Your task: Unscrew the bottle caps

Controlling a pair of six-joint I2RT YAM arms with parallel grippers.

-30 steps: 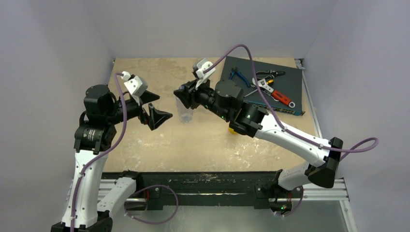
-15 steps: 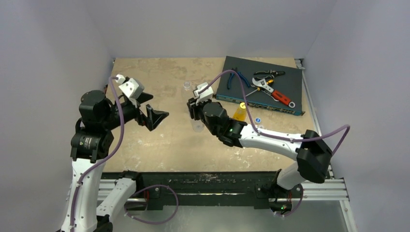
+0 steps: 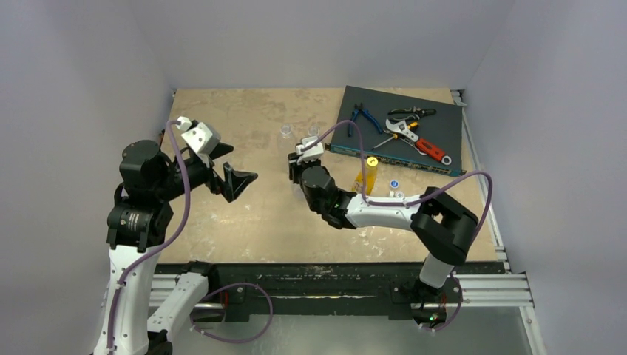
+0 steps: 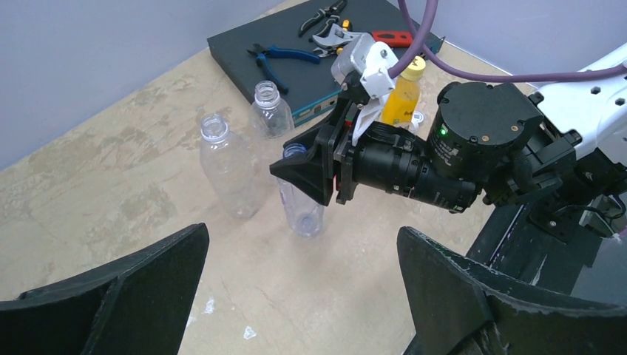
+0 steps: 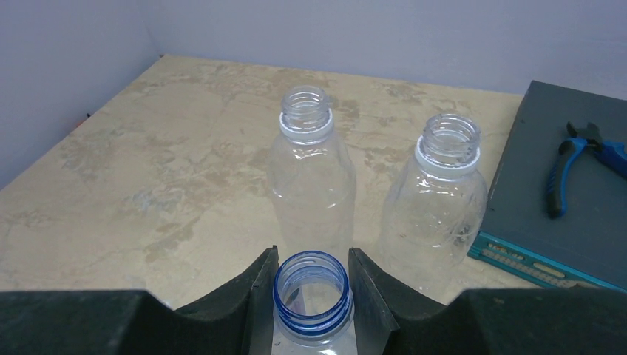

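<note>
Bottle with blue neck ring (image 5: 311,330) is clamped at lower centre by the right gripper (image 5: 311,270), presumably to steady it upright; the left gripper (image 4: 302,233) is held wide, empty.

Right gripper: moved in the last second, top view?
Yes. The right gripper, closed around the blue-ringed bottle, has shifted toward the near table edge and slightly right: earlier level with the dark box's front-left corner, now nearer than it.
</note>
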